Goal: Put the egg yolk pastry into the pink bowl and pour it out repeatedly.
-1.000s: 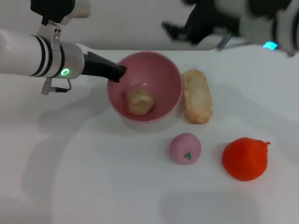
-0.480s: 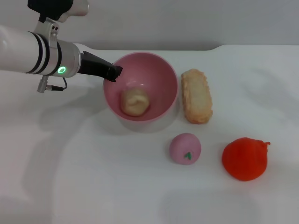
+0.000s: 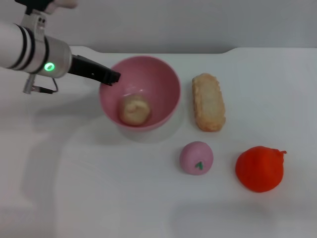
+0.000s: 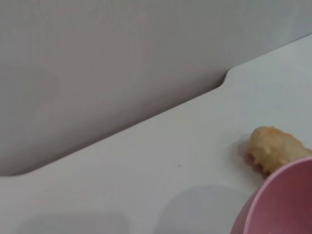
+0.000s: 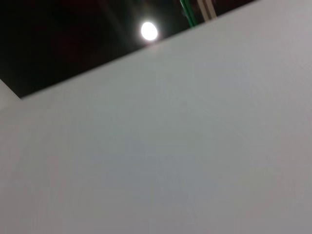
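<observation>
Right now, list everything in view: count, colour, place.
pink bowl: one, pink, rear centre of the white table, tilted, its left rim gripped.
egg yolk pastry: one, pale tan, inside the bowl.
long bread: one, tan, lying just right of the bowl.
pink ball: one, pink with a green mark, in front of the bread.
orange fruit: one, orange-red, right of the pink ball.
left gripper: one, black on a white arm, reaching in from the left, shut on the bowl's rim.
right gripper: not in view.
</observation>
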Robot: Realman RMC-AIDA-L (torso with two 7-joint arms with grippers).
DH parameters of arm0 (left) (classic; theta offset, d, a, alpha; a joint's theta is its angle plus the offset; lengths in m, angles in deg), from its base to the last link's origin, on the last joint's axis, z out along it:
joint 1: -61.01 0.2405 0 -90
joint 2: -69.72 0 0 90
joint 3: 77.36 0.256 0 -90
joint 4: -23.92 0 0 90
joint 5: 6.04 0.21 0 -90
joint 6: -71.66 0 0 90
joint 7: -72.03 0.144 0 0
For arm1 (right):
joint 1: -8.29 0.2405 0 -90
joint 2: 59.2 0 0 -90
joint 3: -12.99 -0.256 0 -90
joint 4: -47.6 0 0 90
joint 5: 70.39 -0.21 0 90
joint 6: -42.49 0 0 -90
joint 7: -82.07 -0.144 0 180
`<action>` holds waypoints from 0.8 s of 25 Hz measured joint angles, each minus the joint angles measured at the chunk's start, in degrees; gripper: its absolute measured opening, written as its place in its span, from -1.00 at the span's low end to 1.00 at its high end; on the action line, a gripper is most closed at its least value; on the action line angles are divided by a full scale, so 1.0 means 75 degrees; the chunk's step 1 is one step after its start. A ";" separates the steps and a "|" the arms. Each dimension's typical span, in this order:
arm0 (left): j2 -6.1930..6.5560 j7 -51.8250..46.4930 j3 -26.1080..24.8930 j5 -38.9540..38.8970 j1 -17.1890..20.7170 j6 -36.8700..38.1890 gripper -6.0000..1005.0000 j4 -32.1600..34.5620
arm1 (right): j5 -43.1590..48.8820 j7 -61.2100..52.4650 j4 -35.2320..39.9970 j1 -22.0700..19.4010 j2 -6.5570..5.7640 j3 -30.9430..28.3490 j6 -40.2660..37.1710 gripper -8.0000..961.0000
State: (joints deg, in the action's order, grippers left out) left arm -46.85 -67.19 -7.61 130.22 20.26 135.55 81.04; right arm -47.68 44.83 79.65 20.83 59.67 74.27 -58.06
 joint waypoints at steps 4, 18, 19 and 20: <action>0.0077 -0.0168 -0.0453 0.0290 -0.0160 0.0666 -0.90 0.0183 | 0.0002 0.0314 -0.0459 -0.0002 -0.0003 0.0043 -0.0027 0.41; -0.0159 -0.0176 -0.0292 0.0661 -0.0124 0.0954 -0.90 0.0185 | -0.0047 0.0742 -0.0593 0.0085 -0.0007 0.0023 -0.0187 0.41; -0.0162 -0.0176 -0.0290 0.0654 -0.0121 0.0944 -0.90 0.0174 | -0.0061 0.0742 -0.0619 0.0102 -0.0012 0.0005 -0.0188 0.41; -0.0169 -0.0181 -0.0287 0.0639 -0.0118 0.0925 -0.90 0.0155 | -0.0078 0.0742 -0.0650 0.0120 -0.0018 -0.0017 -0.0189 0.41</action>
State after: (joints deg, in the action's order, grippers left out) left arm -48.11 -68.55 -9.77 135.01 19.38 142.49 82.20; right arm -48.27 50.39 74.78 21.74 59.54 74.14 -59.48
